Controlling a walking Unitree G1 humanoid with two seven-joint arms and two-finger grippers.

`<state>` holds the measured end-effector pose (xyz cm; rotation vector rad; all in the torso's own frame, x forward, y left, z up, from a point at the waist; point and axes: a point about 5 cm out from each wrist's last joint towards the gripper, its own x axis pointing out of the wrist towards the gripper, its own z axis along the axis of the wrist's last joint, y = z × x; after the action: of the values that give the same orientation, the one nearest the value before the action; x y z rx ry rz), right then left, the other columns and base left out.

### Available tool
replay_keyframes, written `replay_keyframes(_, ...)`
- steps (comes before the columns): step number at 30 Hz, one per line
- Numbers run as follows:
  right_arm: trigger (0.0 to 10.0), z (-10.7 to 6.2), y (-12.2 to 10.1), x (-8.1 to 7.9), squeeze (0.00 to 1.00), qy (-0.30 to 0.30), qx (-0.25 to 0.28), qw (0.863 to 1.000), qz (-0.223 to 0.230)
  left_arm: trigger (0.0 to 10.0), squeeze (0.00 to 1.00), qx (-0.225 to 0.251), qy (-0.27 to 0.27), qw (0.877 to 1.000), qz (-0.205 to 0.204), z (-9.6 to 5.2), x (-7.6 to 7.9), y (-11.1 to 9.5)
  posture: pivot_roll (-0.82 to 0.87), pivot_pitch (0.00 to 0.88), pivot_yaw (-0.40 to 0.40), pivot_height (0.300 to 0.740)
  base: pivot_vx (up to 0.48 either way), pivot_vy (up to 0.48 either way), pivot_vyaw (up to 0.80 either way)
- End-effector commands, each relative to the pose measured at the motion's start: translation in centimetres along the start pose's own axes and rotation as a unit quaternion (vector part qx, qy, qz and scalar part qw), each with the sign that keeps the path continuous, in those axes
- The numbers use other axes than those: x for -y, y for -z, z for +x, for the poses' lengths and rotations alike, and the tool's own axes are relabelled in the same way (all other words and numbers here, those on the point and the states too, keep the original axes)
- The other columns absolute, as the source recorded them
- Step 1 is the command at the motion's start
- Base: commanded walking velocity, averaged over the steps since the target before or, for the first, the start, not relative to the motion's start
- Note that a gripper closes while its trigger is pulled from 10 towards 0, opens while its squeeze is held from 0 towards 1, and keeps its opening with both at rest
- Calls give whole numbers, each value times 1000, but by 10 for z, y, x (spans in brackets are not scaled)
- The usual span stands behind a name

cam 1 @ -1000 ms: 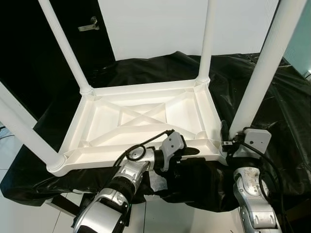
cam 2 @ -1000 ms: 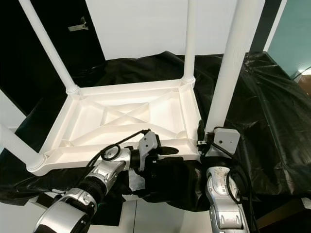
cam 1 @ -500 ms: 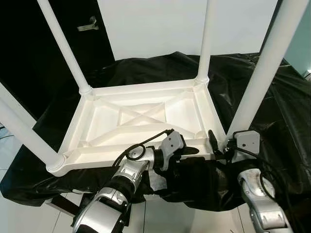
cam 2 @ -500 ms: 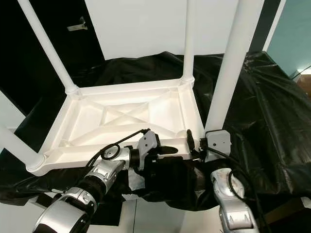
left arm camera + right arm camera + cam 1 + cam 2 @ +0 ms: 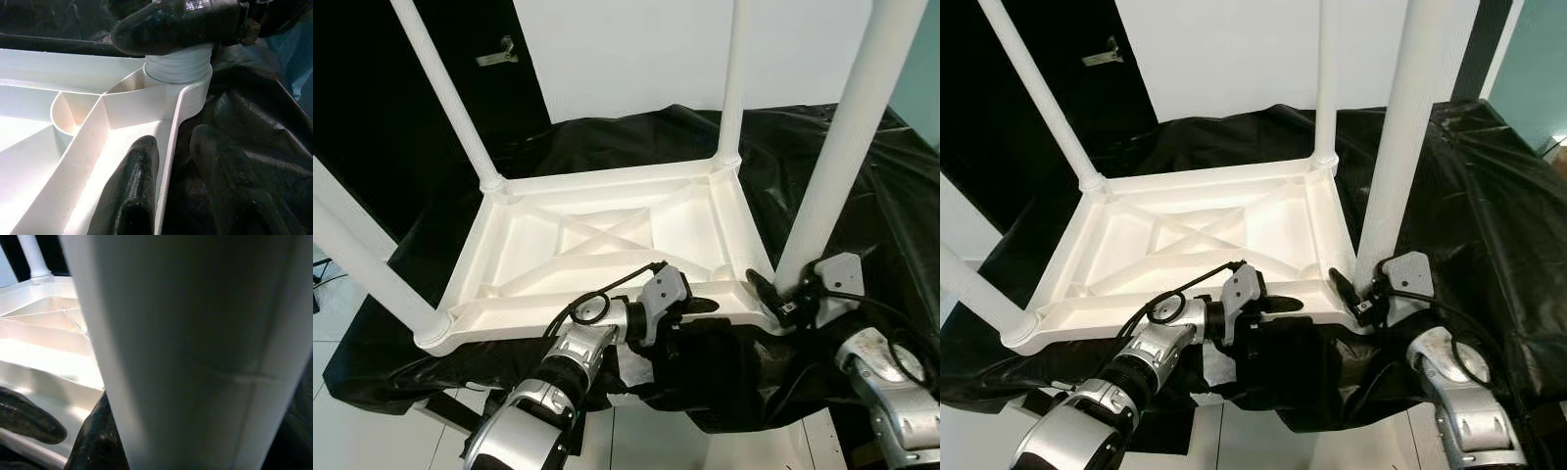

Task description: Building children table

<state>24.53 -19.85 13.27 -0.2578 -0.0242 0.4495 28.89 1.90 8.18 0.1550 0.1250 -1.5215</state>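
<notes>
The white plastic children's table [image 5: 607, 230] lies upside down on a black sheet, its legs pointing up. My left gripper [image 5: 700, 305] is at the near rim beside the right corner. In the left wrist view its fingers [image 5: 132, 186] straddle that rim [image 5: 168, 147], one inside and one outside, open around it. My right gripper [image 5: 783, 299] hugs the foot of the near right leg [image 5: 832, 166], where the leg meets its threaded socket [image 5: 178, 68]. One black finger [image 5: 759, 287] lies on the leg's left side; the other is hidden behind it. That leg [image 5: 195, 342] fills the right wrist view.
Three more legs stand up: near left [image 5: 362, 264], far left [image 5: 450, 98], far right [image 5: 734, 78]. The black sheet [image 5: 636, 137] covers the support and hangs over its front edge. A white panel [image 5: 626, 49] and a dark door with a handle [image 5: 501, 51] lie behind.
My right forearm has swung out to the right and its gripper has rolled from upright to tilted around the foot of the leg. The left gripper stays on the rim.
</notes>
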Motion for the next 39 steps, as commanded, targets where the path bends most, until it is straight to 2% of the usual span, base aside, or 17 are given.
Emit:
replay_keyframes(1,0,0,6,-13,0,-52,-23,998,-11,10000,0,-63,64,995,-48,0,22,32,-169,0,85,740,0,0,0)
replay_keyframes(3,0,-2,14,-23,0,-72,-44,996,3,10000,0,-63,63,995,-49,-1,22,32,-165,0,84,740,0,0,0)
replay_keyframes(5,0,-2,14,-23,0,-72,-44,996,3,10000,0,-63,63,995,-49,-1,22,32,-165,0,84,740,0,0,0)
replay_keyframes(6,0,0,19,-29,0,-59,-46,997,28,10000,0,-63,63,995,-50,-1,22,32,-166,0,85,740,0,0,0)
replay_keyframes(7,0,5,27,-32,0,9,-54,997,54,10000,0,-63,63,995,-50,-1,22,33,-162,0,82,740,0,0,0)
replay_keyframes(8,0,5,27,-32,0,9,-54,997,54,10000,0,-63,63,995,-50,-1,22,33,-162,0,82,740,0,0,0)
replay_keyframes(9,0,9,34,-35,0,84,-61,992,78,10000,0,-63,63,995,-50,-1,23,33,-162,0,81,740,0,0,0)
replay_keyframes(10,0,9,34,-35,0,84,-61,992,78,10000,0,-63,63,995,-50,-1,23,33,-162,0,81,740,0,0,0)
replay_keyframes(12,0,13,38,-49,0,174,-56,978,101,10000,0,-61,63,995,-50,0,23,32,-156,0,82,740,0,0,0)
replay_keyframes(15,0,18,32,-60,0,193,-40,976,96,10000,0,-60,63,995,-50,1,23,32,-159,0,83,740,0,0,0)
replay_keyframes(18,0,20,30,-58,0,207,-39,973,90,10000,0,-60,64,995,-50,1,23,32,-159,0,83,740,0,0,0)
replay_keyframes(23,0,20,32,-41,0,261,-47,961,81,10000,0,-61,65,995,-48,1,23,31,-153,0,80,740,0,0,0)
replay_keyframes(34,0,21,29,-38,0,284,-45,955,69,10000,0,-61,62,995,-49,0,22,32,-152,0,81,740,0,0,0)
replay_keyframes(35,4392,23,31,-43,0,274,-51,957,80,10000,0,-61,62,995,-49,0,22,32,-153,0,81,740,0,0,0)
replay_keyframes(36,4392,23,31,-43,0,274,-51,957,80,10000,0,-61,62,995,-49,0,22,32,-153,0,81,740,0,0,0)
replay_keyframes(37,10000,25,29,-49,1000,255,-44,962,86,10000,0,-61,62,995,-49,0,23,31,-153,0,80,740,0,0,0)
replay_keyframes(39,10000,25,29,-49,1000,255,-44,962,86,10000,0,-61,62,995,-49,0,23,31,-153,0,80,740,0,0,0)
